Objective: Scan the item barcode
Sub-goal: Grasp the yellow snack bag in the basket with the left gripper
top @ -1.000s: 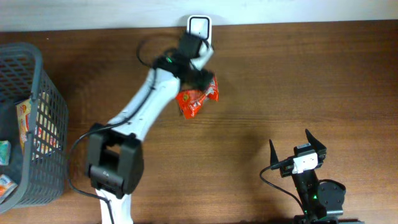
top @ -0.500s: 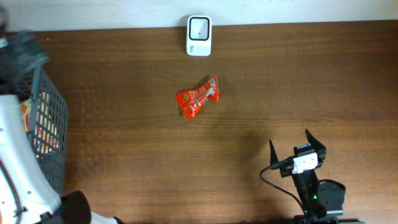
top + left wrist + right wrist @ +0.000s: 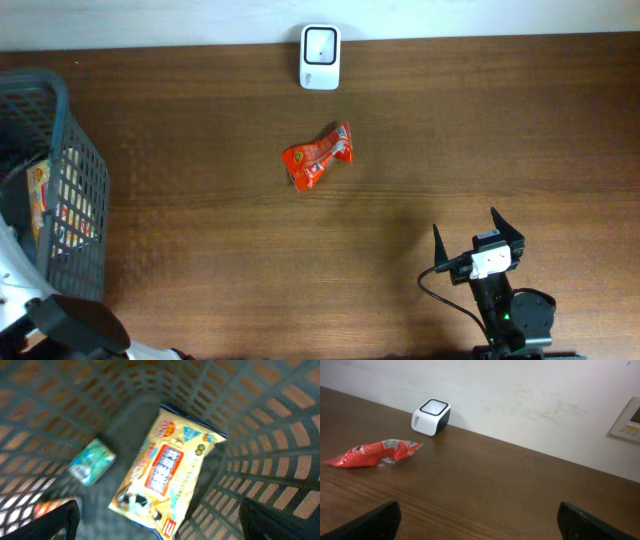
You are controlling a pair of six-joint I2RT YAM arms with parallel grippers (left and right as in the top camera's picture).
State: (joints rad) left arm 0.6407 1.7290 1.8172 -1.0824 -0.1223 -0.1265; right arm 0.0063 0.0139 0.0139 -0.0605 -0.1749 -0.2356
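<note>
1. left gripper (image 3: 159, 505) hanging over the basket (image 3: 85, 200), camera looking down inside; jaws standing wide apart, nothing between them.
2. yellow packet (image 3: 167, 472) lying flat on the basket floor right under the gripper, printed face up; small teal box (image 3: 92, 462) lying near it, not touching.
3. red packet (image 3: 318, 157) lying loose on the table (image 3: 200, 120), near the scanner (image 3: 320, 45) at the far edge, no gripper touching it.
4. right gripper (image 3: 465, 225) sitting at the near right of the table, jaws spread, holding nothing, well apart from everything.
5. reading the step as fetching an item from the basket for scanning; grasp not yet made.
6. next move is calling for dropping straight down, closing across the yellow packet's narrow width, lifting clear of the rim, then carrying it to the scanner. barcode not showing; cannot tell which side is carrying it.
7. room: basket wall crowding the packet's right side, teal box narrowing the left. red packet sitting in front of the scanner, off the straight way from the basket.
</note>
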